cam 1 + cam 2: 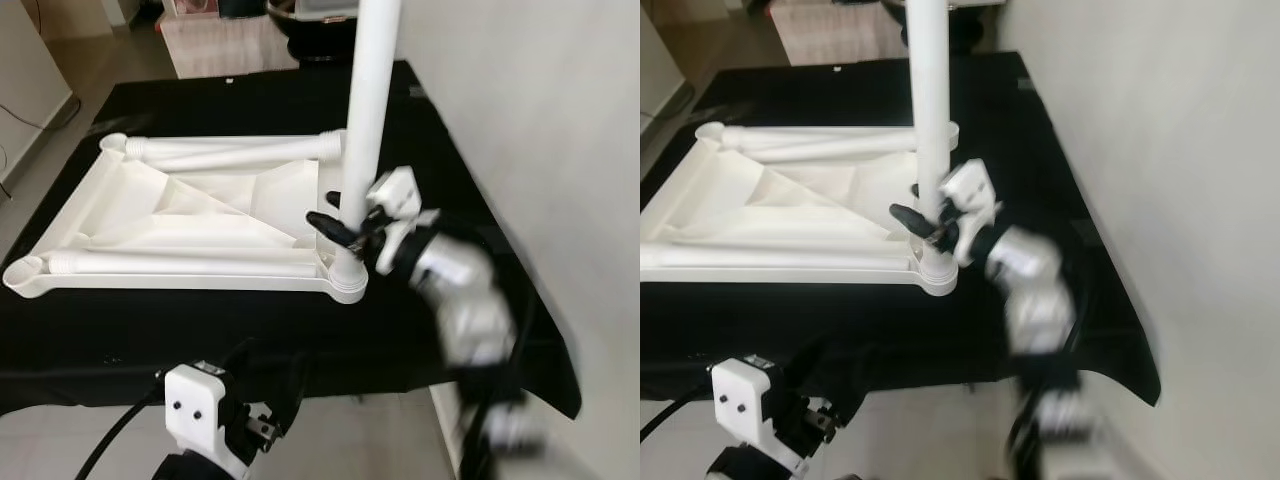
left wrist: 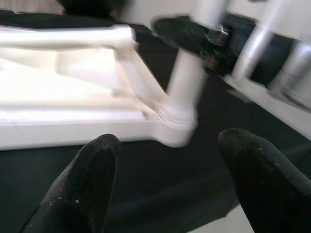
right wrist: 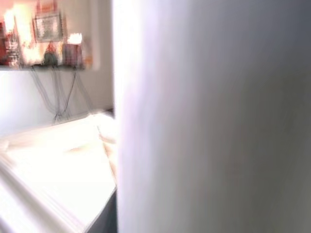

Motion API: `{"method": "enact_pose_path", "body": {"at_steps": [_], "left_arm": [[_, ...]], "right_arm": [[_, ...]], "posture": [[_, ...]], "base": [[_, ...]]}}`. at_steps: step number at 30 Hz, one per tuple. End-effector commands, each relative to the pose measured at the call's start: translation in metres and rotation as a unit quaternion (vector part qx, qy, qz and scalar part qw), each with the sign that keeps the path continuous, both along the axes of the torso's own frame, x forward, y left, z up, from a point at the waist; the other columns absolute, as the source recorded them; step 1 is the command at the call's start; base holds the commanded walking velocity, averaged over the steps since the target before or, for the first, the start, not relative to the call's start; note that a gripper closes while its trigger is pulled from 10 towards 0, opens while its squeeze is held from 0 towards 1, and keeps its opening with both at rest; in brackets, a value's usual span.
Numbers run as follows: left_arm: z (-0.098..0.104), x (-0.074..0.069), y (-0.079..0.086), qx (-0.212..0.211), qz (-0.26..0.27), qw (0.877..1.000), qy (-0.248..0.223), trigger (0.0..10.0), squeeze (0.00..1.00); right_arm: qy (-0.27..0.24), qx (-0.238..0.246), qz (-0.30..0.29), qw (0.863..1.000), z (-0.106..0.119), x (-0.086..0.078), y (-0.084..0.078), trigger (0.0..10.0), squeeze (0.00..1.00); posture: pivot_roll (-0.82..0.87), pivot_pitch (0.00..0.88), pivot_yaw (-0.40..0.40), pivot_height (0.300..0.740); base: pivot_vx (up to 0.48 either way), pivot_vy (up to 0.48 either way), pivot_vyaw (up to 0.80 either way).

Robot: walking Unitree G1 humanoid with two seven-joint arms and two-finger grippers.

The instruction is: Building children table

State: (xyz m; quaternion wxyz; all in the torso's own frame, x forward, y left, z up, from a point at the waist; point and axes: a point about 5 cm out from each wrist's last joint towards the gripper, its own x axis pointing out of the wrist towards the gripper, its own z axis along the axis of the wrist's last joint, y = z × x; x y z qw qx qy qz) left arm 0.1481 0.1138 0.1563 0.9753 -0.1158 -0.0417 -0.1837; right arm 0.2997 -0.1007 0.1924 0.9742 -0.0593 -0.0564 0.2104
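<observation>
The white children's table top [image 1: 180, 215] lies upside down on a black cloth. Three white legs rest flat on it, two along the far side [image 1: 240, 150] and one along the near side [image 1: 180, 263]. A fourth white leg [image 1: 368, 110] stands upright in the near right corner socket [image 1: 347, 275]. My right gripper [image 1: 345, 228] is shut on this upright leg just above the socket; the leg [image 3: 209, 116] looms close in the right wrist view. My left gripper [image 2: 170, 184] is open, low in front of the cloth's near edge, its fingers [image 2: 82, 184] pointing at that corner.
The black cloth [image 1: 200, 330] drapes over the front edge. A white wall [image 1: 540, 120] runs close along the right. A light wooden piece of furniture and a dark object [image 1: 310, 20] lie beyond the far edge. Bare floor shows at the left.
</observation>
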Motion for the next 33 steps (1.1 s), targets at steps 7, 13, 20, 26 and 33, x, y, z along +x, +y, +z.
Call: {"method": "enact_pose_path", "body": {"at_steps": [7, 13, 20, 26, 33], "left_arm": [[-0.009, 0.003, 0.003, 0.006, 0.001, 1.0, 0.019, 10.0, 0.0], [-0.009, 0.003, 0.005, 0.006, 0.008, 1.0, 0.014, 10.0, 0.0], [-0.008, 0.001, 0.004, 0.005, 0.007, 1.0, 0.014, 10.0, 0.0], [-0.007, -0.001, 0.001, 0.004, 0.004, 1.0, 0.014, 10.0, 0.0], [-0.005, -0.007, -0.002, 0.006, 0.006, 1.0, 0.017, 10.0, 0.0]], "right_arm": [[0.069, -0.001, -0.038, 0.997, -0.029, 0.017, 0.014, 0.0, 0.0], [0.076, -0.009, -0.005, 0.997, -0.015, 0.013, 0.029, 10.0, 0.0], [0.043, 0.023, 0.176, 0.983, 0.011, 0.03, 0.03, 10.0, 1.0], [0.013, -0.014, 0.317, 0.948, 0.027, 0.044, 0.025, 10.0, 0.0], [0.004, -0.052, 0.427, 0.903, 0.055, 0.058, 0.02, 10.0, 0.0]], "posture": [[0.09, 0.13, 0.043, 0.74], [0.09, 0.134, 0.036, 0.74], [0.09, 0.142, 0.033, 0.74], [0.12, 0.158, 0.021, 0.74], [0.15, 0.176, 0.016, 0.74]], "base": [[0.0, 0.0, 0.0], [0.0, 0.0, 0.0], [0.0, 0.0, 0.0], [0.0, 0.0, 0.0], [0.0, 0.0, 0.0]]}}
